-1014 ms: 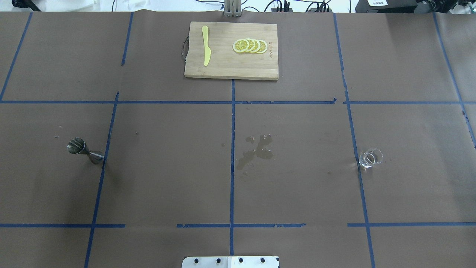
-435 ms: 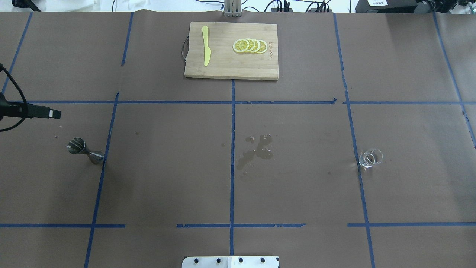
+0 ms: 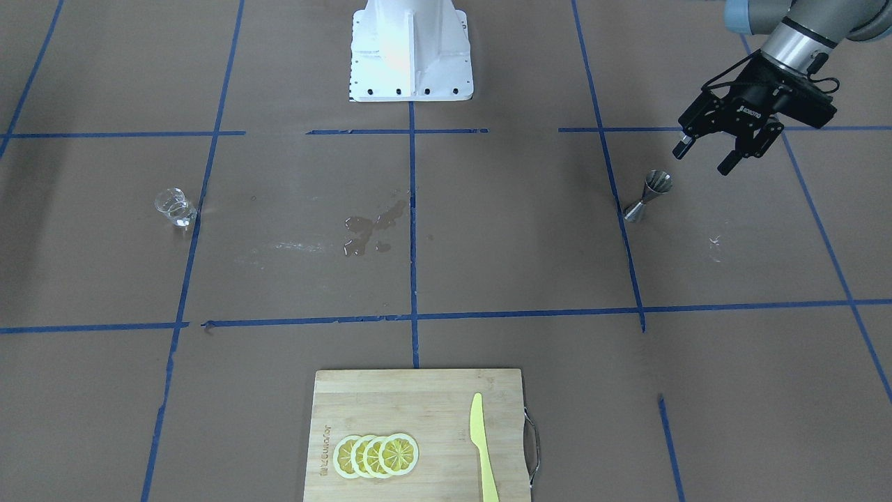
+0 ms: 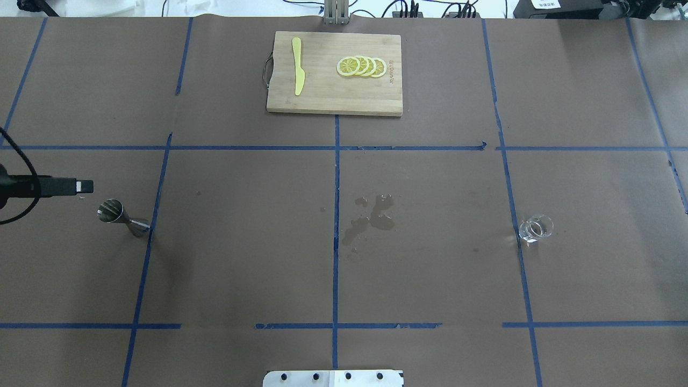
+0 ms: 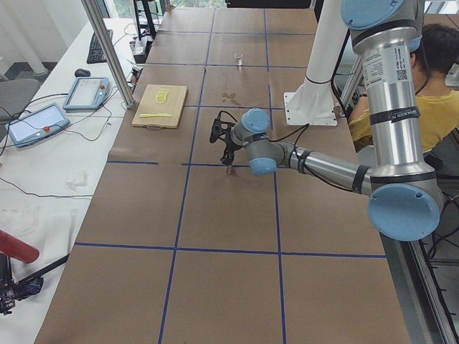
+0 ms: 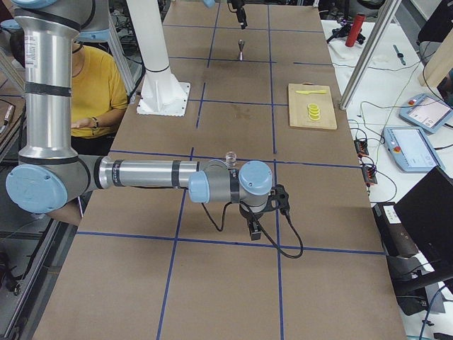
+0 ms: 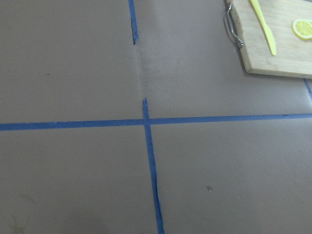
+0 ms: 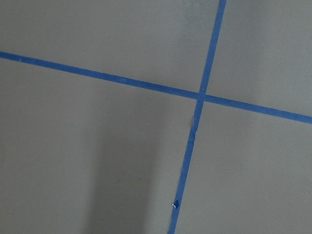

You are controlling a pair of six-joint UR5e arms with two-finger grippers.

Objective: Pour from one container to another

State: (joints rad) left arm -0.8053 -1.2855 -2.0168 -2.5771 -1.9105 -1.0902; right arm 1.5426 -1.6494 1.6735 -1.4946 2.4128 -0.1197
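Now your left fingers [image 3: 730, 162] hover spread wide and empty; the jigger [image 3: 648, 196] stands upright on the counter [image 3: 502, 251] just right of them, untouched, and the glass cup [image 3: 174, 208] sits well off right.

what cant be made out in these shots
Right hand: seen only in the exterior right view, small; open or shut unclear.
Glass cup: liquid level, too small and clear in every view.
Jigger: contents, too small.
Left hand: mostly cut off by the overhead view's left edge.
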